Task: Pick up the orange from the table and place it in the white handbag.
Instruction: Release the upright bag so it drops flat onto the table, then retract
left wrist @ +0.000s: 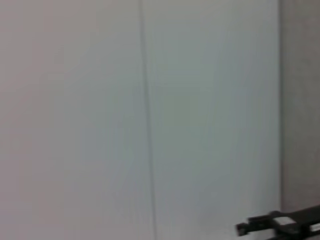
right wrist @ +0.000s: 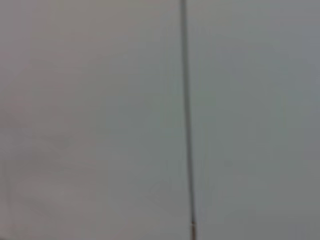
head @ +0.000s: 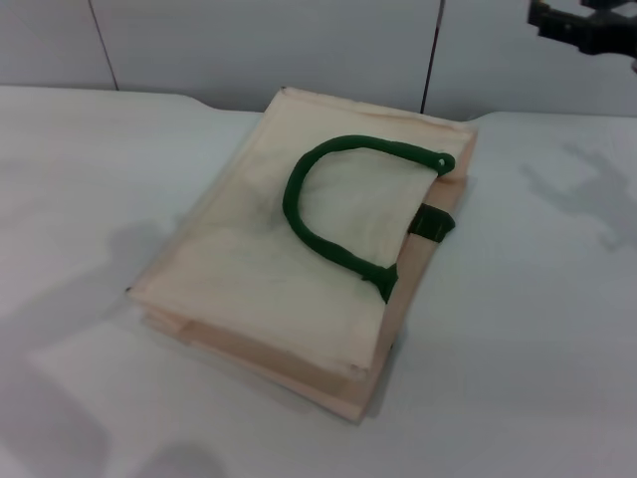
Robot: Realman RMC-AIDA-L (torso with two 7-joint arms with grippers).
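bag: white handbag [head: 299,259] lies flat on the table [head: 528,329], roughly centre of head view, turned at an angle, open edge toward the far right side
handles: one dark green loop handle [head: 328,214] lies curled on top of the cloth; a short dark green bit of the second handle [head: 435,224] shows at the bag's right edge
orange: not visible in any view, so can't say where it is; can't tell if it's inside the bag
right gripper: dark hardware [head: 587,28] at top-right corner of head view, raised well above the table, well apart from the bag; cropped by the frame edge, can't tell its opening or whether it holds anything
left gripper: not seen in head view; left wrist view shows only a pale wall panel [left wrist: 200,110] with a seam, plus a dark mechanical part [left wrist: 280,224] at the edge, can't tell which arm's
right wrist view: plain pale wall panel [right wrist: 100,120] with one vertical seam, nothing else
table: arm shadows fall on the white surface on both sides of the bag
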